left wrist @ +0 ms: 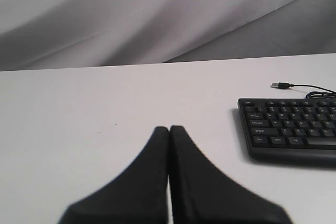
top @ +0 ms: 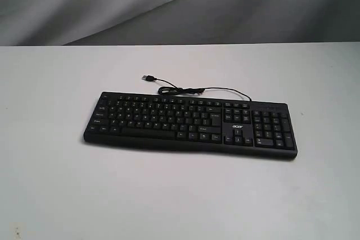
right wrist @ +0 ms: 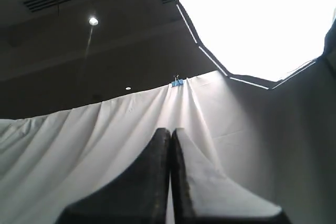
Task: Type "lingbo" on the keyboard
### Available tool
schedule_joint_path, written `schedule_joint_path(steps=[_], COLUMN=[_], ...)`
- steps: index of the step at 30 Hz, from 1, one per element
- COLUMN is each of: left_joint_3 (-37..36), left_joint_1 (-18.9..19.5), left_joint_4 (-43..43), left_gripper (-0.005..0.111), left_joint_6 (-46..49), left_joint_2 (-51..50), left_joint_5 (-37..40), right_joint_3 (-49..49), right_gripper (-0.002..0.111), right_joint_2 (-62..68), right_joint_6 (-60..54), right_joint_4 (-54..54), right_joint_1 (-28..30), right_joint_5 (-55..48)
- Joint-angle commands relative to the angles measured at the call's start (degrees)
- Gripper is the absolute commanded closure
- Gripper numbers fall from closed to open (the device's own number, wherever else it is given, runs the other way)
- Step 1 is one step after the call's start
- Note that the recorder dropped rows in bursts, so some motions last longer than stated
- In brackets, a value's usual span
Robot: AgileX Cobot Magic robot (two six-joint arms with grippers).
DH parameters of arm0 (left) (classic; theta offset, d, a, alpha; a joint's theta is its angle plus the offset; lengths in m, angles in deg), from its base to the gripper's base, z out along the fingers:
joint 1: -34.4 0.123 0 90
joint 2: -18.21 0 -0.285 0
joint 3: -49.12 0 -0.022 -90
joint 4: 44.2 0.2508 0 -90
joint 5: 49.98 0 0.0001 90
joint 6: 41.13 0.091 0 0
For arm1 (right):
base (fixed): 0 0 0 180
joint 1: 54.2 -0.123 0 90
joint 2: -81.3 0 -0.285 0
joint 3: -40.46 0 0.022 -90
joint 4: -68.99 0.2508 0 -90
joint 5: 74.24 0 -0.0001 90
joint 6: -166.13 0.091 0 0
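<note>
Typing not begun: both grippers off the keys, nothing pressed.
Long flat black plastic keyboard [top: 191, 125] with white legends lies flat on the plain white table [top: 56, 184], ahead of the left gripper [left wrist: 169, 128] fingertips and well apart from them, toward the middle where either arm should reach. Its thin black USB cable [top: 191, 89] trails off the far edge, clear of the keys. Left fingers are clenched on nothing, likely to form one narrow poking tip. Right gripper [right wrist: 170, 130] is clenched and empty too, aimed up at the pale backdrop cloth [right wrist: 105, 129], with no keyboard near its fingertips.

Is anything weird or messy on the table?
The keyboard sits a bit crooked, and its USB plug lies loose on the table, plugged into nothing. The cable loops behind it. Nothing looks spilled or broken.
</note>
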Motion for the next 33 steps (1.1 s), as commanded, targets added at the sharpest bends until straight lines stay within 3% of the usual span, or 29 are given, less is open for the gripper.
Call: schedule_joint_path(steps=[1,6,8,12,13,17,23,27,33], left_joint_3=[-0.3,-0.3,-0.3,-0.3,-0.3,-0.3,-0.3,-0.3,-0.3], left_joint_1=[0.1,0.1,0.1,0.1,0.1,0.1,0.1,0.1,0.1], left_joint_4=[-0.2,-0.2,-0.2,-0.2,-0.2,-0.2,-0.2,-0.2,-0.2], left_gripper=[0.106,0.106,0.106,0.106,0.106,0.106,0.106,0.106,0.106], left_joint_6=[-0.1,-0.1,-0.1,-0.1,-0.1,-0.1,-0.1,-0.1,-0.1], left_joint_2=[0.2,0.2,0.2,0.2,0.2,0.2,0.2,0.2,0.2], left_joint_5=[-0.4,-0.4,-0.4,-0.4,-0.4,-0.4,-0.4,-0.4,-0.4], right_joint_3=[-11.0,-40.8,-56.9,-73.6,-80.3,-88.0,-89.7,-89.7,-89.7], right_gripper=[0.108,0.108,0.108,0.108,0.108,0.108,0.108,0.108,0.108], right_joint_2=[8.7,39.8,54.8,69.5,75.7,85.8,106.5,113.0,118.1], right_joint_6=[2.4,2.2,-5.7,-16.5,-19.6,-28.7,-71.9,-82.6,-86.1], right_joint_4=[-1.4,-8.7,-7.8,-7.4,-8.5,-7.2,37.6,40.4,38.5], right_joint_1=[0.3,0.3,0.3,0.3,0.3,0.3,-2.4,-12.2,-26.7], right_joint_5=[-13.4,-43.9,-61.4,-79.7,-88.9,-101.8,-100.8,-93.3,-87.1])
